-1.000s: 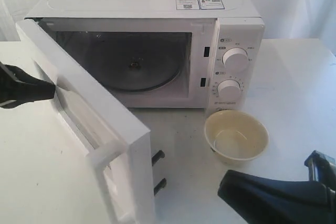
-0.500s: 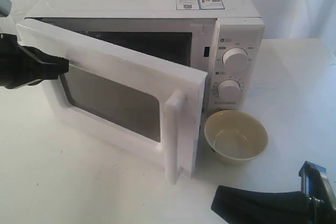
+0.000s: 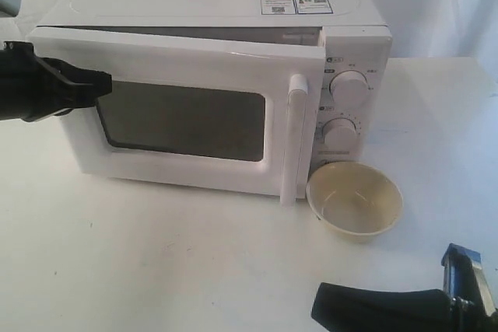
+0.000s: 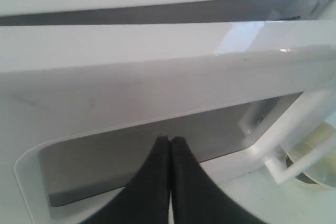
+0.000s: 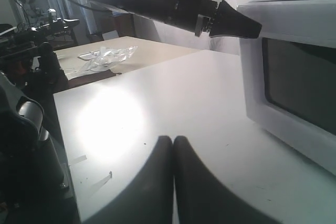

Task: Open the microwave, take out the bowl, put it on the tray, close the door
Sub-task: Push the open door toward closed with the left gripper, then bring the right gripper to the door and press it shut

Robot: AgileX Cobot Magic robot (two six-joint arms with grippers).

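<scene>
The door [image 3: 187,118] swung from wide open to nearly shut on the boxy microwave [image 3: 194,5]; a gap remains on top. Glossy smooth plastic: left tool [image 3: 105,82], pinched closed and empty, pushing far from the bar handle [image 3: 294,138], could slip before latching. Round cream bowl [image 3: 355,201] sits on the matte surface [image 3: 156,270] beside that handle. Right tool [image 5: 173,140] closed, empty.

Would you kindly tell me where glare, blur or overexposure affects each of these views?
Exterior view: evenly lit but washed out, the microwave top nearly merging with the white backdrop. Left wrist view: mostly sharp, the door's edges crisp with glare on its glossy top, the bowl discernible at the edge. Right wrist view: a bright glare patch on the table.
</scene>
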